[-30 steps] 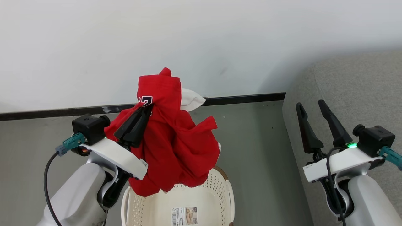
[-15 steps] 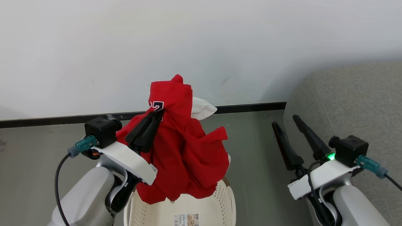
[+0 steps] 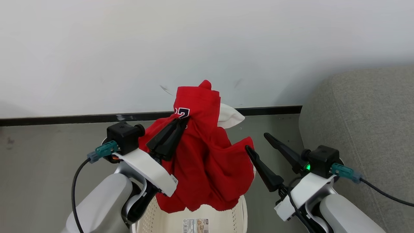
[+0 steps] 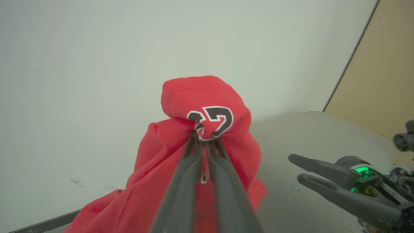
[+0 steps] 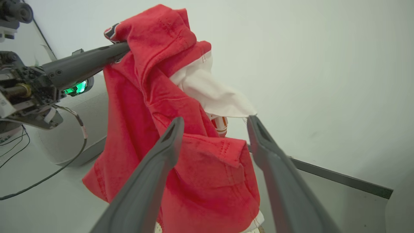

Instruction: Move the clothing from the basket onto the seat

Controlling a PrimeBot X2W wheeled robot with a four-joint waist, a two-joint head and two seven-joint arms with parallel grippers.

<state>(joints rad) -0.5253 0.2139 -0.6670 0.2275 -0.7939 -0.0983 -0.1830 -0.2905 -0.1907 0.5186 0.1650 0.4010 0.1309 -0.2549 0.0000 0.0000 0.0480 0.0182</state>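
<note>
Left tool (image 3: 183,120): fingers closed together on a gathered pinch of the clothing (image 3: 207,161), gripping at the printed number near the garment's top. Right tool (image 3: 256,141): fingers spread wide, holding nothing.

Position of load: the clothing hangs in the air from the left tool. Its long axis runs top to bottom, with a short hump of fabric above the grip and the bulk draped below. The lower hem is directly over the basket (image 3: 241,215); whether hem and rim touch cannot be told from the head view. A white panel juts out behind, toward the wall (image 3: 97,48).

Governing relation: the seat (image 3: 355,123) lies to the robot's right of the hanging garment, with the right tool between the two. The right tool points at the garment's right-hand flap. In the right wrist view a red fold sits in the gap between its open fingers; contact is not confirmed.

Assessment: the lift out of the basket appears complete; the transfer to the seat is not yet made. The carry must run rightward over the floor (image 3: 48,161). The right arm is nearer the seat; the left bears the load. Risk: the grip is a single point on soft fabric, and the trailing hem could snag the basket rim.
</note>
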